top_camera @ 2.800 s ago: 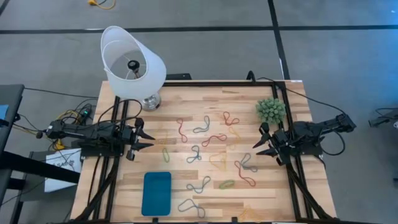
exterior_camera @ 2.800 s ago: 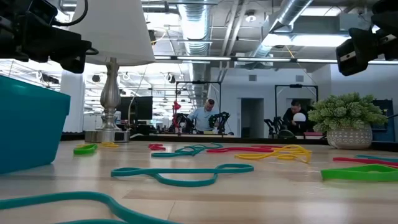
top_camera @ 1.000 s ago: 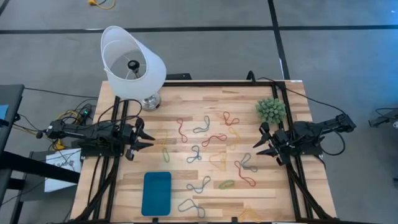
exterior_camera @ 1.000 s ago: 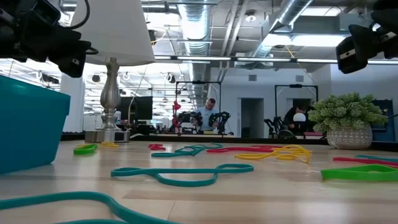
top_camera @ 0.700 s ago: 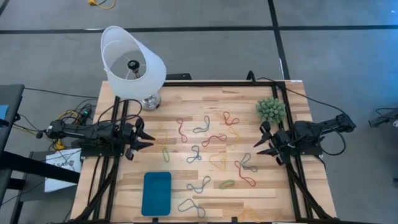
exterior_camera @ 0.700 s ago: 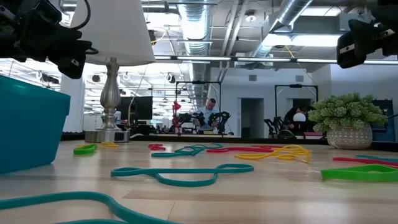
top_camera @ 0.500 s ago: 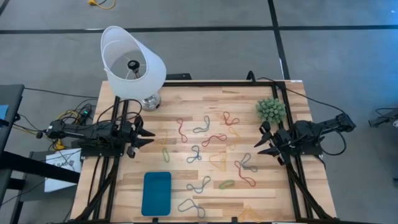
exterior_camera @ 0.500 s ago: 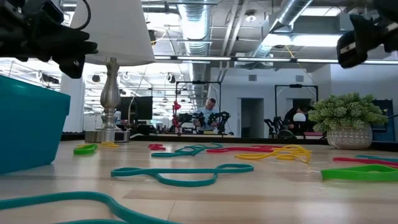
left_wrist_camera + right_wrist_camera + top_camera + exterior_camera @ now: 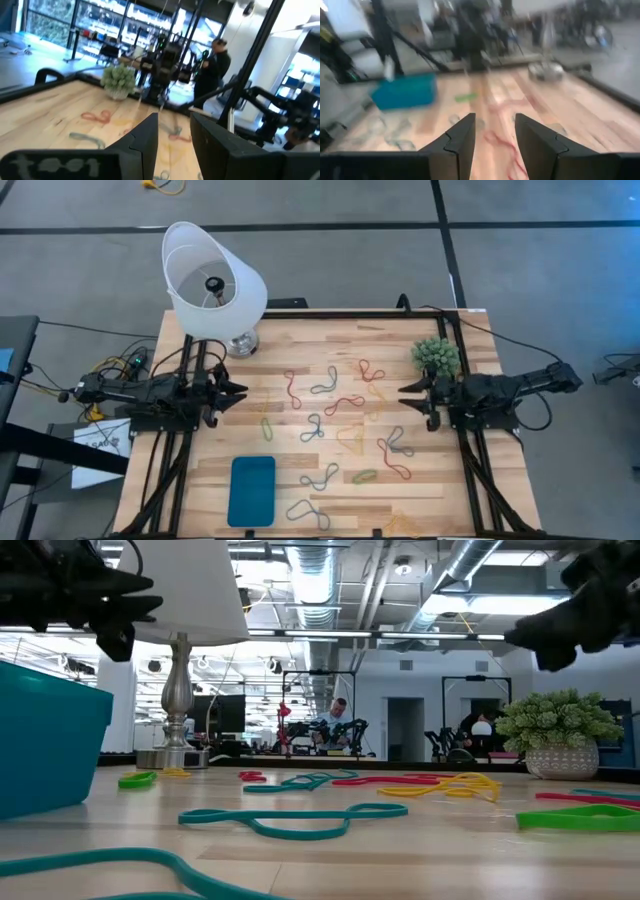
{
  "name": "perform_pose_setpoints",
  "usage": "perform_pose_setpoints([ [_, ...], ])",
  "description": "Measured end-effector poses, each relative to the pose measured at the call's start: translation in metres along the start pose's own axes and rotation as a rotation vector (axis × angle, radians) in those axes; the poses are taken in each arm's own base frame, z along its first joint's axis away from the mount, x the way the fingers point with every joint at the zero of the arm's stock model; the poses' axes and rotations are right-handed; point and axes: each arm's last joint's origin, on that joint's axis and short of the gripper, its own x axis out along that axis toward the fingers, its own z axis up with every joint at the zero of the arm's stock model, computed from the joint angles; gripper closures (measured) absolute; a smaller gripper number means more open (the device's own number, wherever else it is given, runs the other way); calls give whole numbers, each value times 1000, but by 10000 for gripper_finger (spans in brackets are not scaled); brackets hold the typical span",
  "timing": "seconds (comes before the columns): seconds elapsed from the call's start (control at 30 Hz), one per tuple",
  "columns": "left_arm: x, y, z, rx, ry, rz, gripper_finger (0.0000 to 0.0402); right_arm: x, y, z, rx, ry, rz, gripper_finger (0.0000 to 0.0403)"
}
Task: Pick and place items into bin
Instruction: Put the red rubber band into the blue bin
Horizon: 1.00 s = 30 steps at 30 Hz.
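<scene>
Many thin rubber-band loops (image 9: 340, 420) in red, green, yellow, tan and grey-blue lie flat and scattered over the middle of the wooden table (image 9: 470, 490); in the low view a teal loop (image 9: 300, 820) lies nearest. The teal bin (image 9: 252, 490) sits on the table near its near edge, left of centre, and shows large in the low view (image 9: 50, 735). My left gripper (image 9: 240, 393) hovers open at the table's left side, pointing right. My right gripper (image 9: 408, 396) hovers open at the right side, pointing left, beside the plant. Neither holds anything.
A white-shaded lamp (image 9: 213, 280) stands at the far left corner on a metal base (image 9: 178, 755). A spiky green plant ball in a pot (image 9: 436, 357) stands at the far right. People (image 9: 330, 725) and equipment show in the room behind the table.
Both grippers have turned about their own axes above the table. My right gripper has shifted toward the far edge and a little toward the table's middle. My left gripper has edged toward the far edge. The loops and the bin have stayed where they were.
</scene>
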Motion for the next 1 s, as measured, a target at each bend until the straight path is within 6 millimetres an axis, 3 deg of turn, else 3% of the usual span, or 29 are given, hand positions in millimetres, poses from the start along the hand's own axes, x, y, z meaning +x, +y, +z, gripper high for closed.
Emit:
perform_pose_setpoints([
  [0.13, 0, -1, 5, -8, -56, -3, 299, 14, -1, 25, -23, 117, -66, 270],
  [0.3, 0, -1, 6, -13, -73, 20, 299, 53, -7, 38, -55, 324, -175, 270],
  [0.5, 0, -1, 6, -40, -70, 13, 299, 101, -39, 14, -56, 580, -340, 271],
  [0.7, 0, -1, 6, -46, -62, 10, 299, 124, -80, -7, 0, 715, -367, 271],
  [0.9, 0, -2, 4, 135, -25, -26, 299, 138, -89, -25, 63, 759, -258, 271],
  [1.0, 0, -3, 12, 179, 11, 31, 299, 144, -89, -29, 64, 781, -250, 271],
])
